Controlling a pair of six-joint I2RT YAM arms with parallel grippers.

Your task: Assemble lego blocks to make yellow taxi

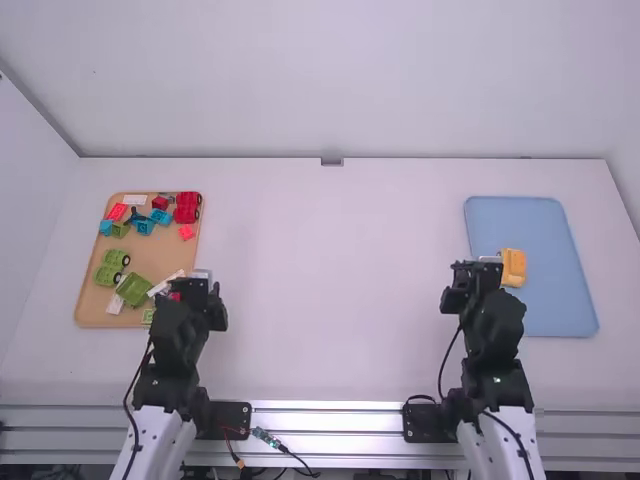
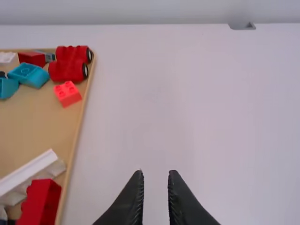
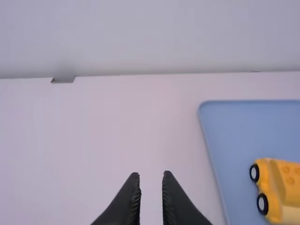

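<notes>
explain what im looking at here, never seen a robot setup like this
Two white-and-black robot arms, left and right, stand at a white table. One camera looks down from above and behind them; the other two pictures come from cameras on the arms' wrists. To the left, a tan rectangular tray holds red, green, blue and white plastic toy blocks. To the right, a blue rectangular tray holds a yellow wheeled toy vehicle. The black two-fingered left tool and right tool are nearly closed, holding nothing.
</notes>
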